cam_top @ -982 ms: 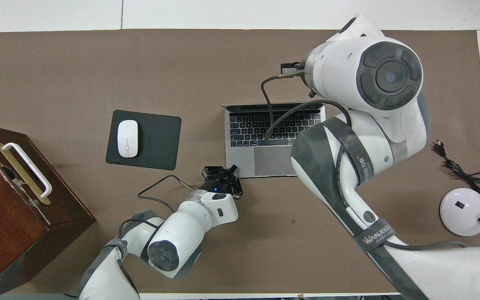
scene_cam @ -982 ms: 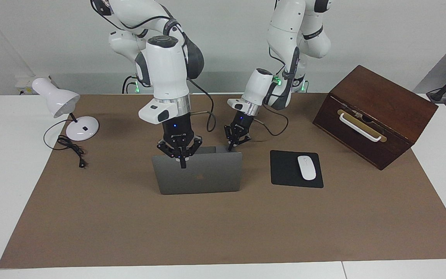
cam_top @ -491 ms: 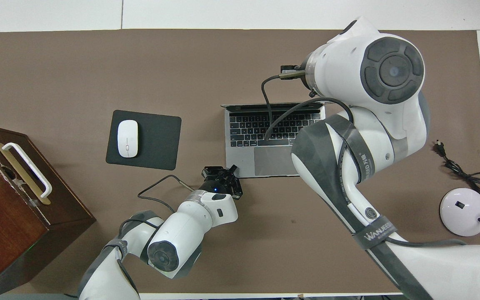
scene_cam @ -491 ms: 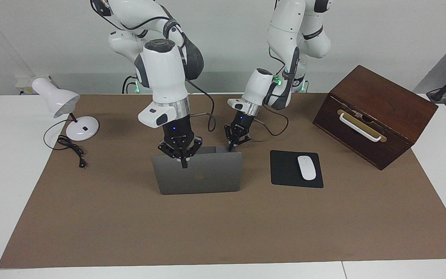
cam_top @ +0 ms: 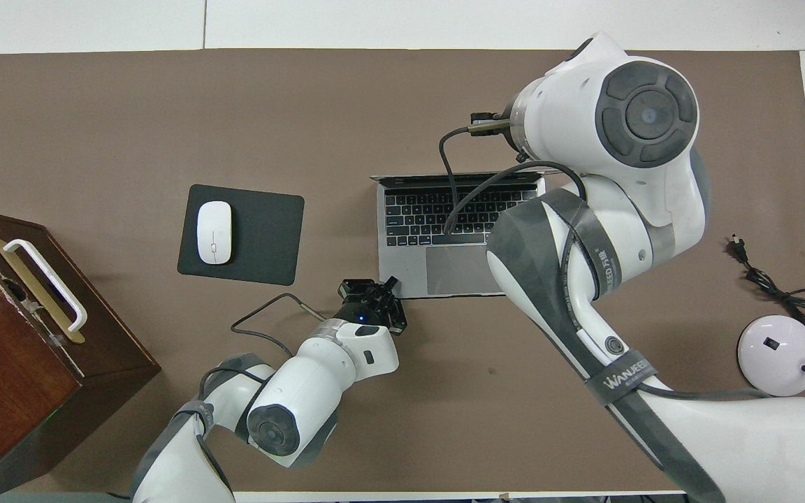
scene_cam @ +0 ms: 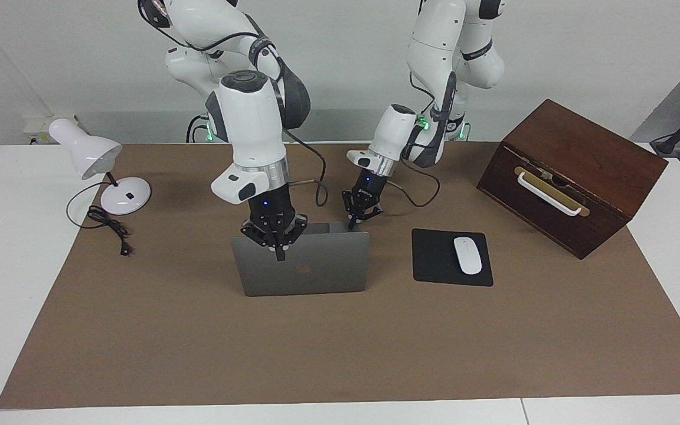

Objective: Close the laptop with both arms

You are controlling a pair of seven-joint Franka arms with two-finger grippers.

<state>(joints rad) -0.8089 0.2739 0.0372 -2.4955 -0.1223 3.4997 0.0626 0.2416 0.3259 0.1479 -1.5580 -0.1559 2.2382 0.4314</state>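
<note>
The thin silver-grey metal laptop [scene_cam: 303,262] stands open on the brown table mat [scene_cam: 340,348], its lid upright and its apple logo turned away from the robots. The black mouse pad [scene_cam: 437,260] lies beside the laptop, toward the left arm's end of the table. The right gripper [scene_cam: 275,243] is positioned at the lid's top edge, fingers clenched together. The left gripper [scene_cam: 356,219] is set at the laptop's base corner nearer to the robots; its fingers are clenched together.

The laptop is judged rigid, smooth and moderately heavy, with a stiff hinge and a fragile screen. The lid is best pushed at its top edge, not on the screen, while the base is steadied against sliding on the mat.
</note>
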